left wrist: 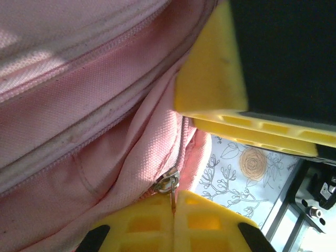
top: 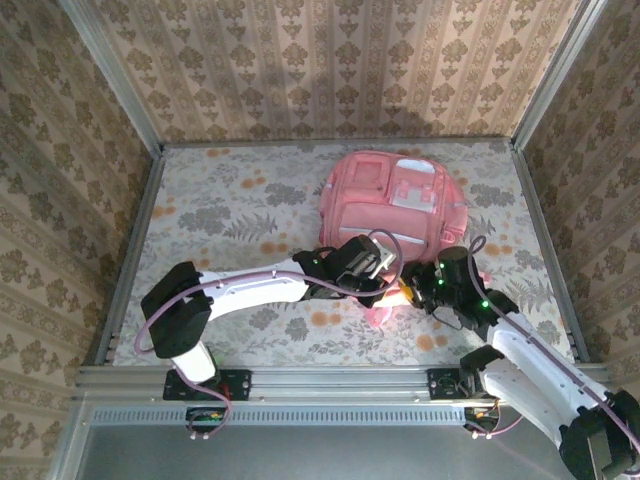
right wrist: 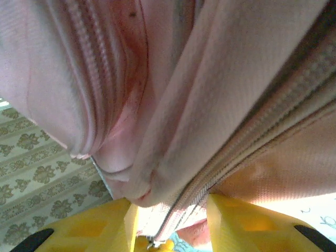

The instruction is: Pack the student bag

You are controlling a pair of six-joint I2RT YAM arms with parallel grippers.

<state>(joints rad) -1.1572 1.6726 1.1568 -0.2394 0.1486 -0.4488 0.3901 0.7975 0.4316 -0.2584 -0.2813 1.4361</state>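
Near rim of the bag (top: 395, 195), which lies flat on the table (top: 230, 215), right of centre and toward the far side. The left gripper (left wrist: 173, 212) is clamped on the small metal zip pull (left wrist: 169, 185); the right gripper (right wrist: 168, 223) is still part open around a fold of pink cloth beside the zip track, the fold lying not yet pinched between its yellow fingers (right wrist: 247, 223); the two grippers are seen just beside each other.

Risks are judged as follows: the pull is thin and is held only near its tip, so it may be lost from the pads if it is drawn at an angle to the track; loose cloth is bunched at the slider and may be caught in the teeth; the whole bag may be dragged if the fold is not held firmly; the wrists may be knocked together, since little gap is left between them.

The near edge is bounded by a metal rail (top: 330, 378); open table is found to the left of the bag; less room is left to its right; the far side is closed by papered walls (top: 330, 70) just behind the bag.
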